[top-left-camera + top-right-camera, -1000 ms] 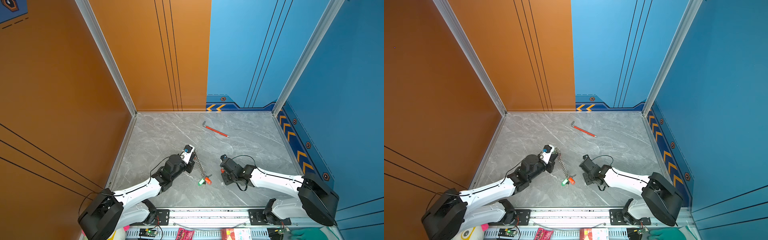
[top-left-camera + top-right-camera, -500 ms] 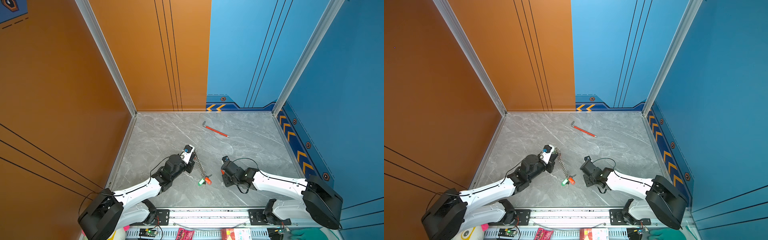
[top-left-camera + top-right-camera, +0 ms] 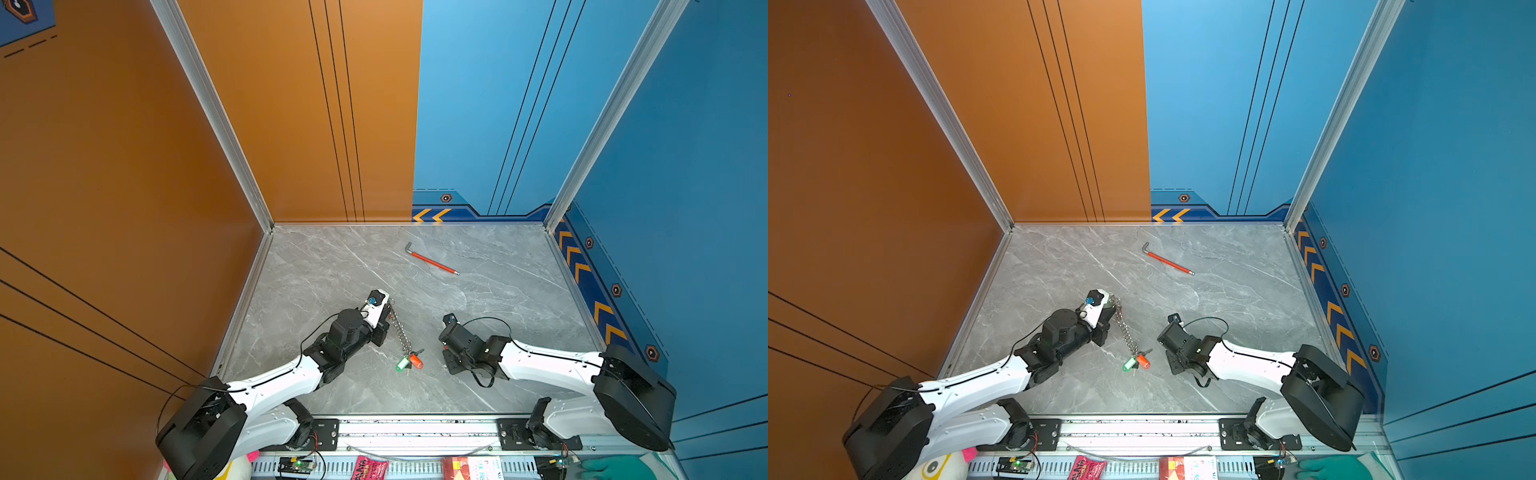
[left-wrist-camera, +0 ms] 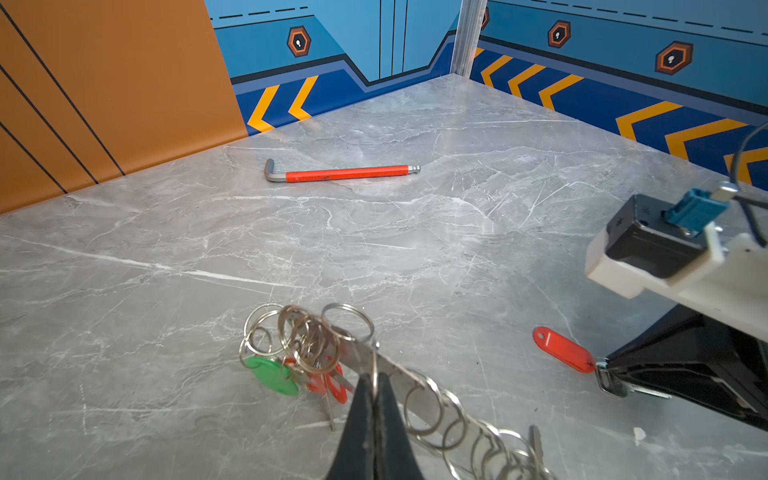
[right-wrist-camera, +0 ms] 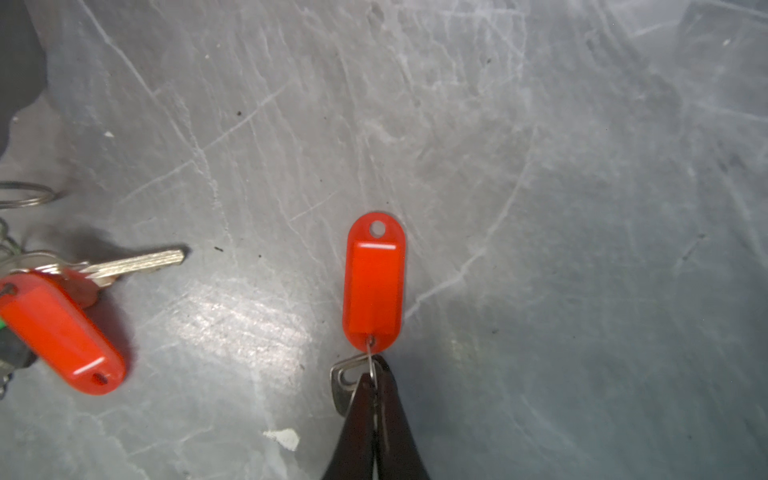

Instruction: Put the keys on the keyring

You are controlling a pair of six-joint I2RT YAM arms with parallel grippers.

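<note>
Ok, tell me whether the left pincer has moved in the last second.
No. The left pincer, shut on the keyring, sits just as far from the hex wrench in both top views as before.

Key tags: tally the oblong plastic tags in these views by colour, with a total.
Orange-red oblong plastic tags: 2, one on the silver key in the right gripper, one on the silver-chained grey keyring.
Green oblong plastic tag: 1.
Total: 3.
</note>
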